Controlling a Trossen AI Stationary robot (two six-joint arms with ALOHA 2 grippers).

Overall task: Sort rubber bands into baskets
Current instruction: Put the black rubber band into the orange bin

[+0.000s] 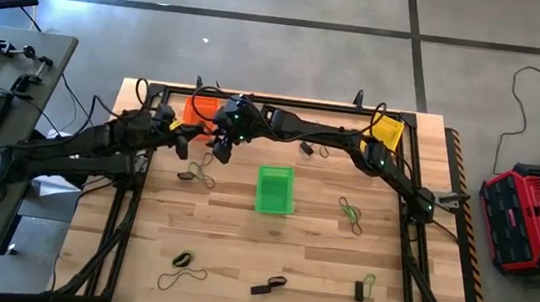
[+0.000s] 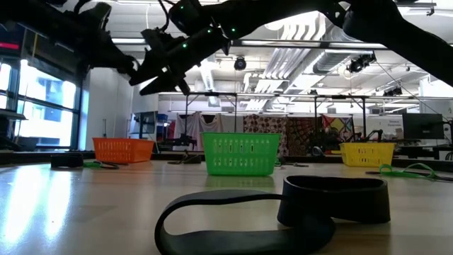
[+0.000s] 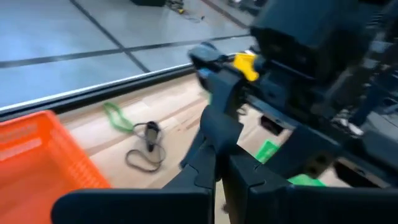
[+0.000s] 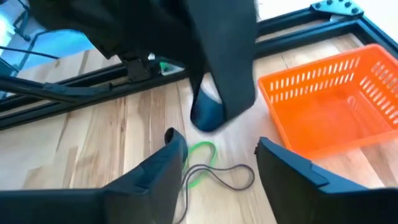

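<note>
The orange basket, the green basket and the yellow basket stand on the wooden table. Rubber bands lie scattered on the wood. A green and black bunch lies in front of the orange basket; it also shows in the right wrist view. My right gripper is open and empty, hovering above that bunch. My left gripper is close beside it, raised above the table; its fingers are shut on a wide black band.
More bands lie near the far middle, right of the green basket and along the near edge. A wide black band lies close in the low view. A black frame rims the table.
</note>
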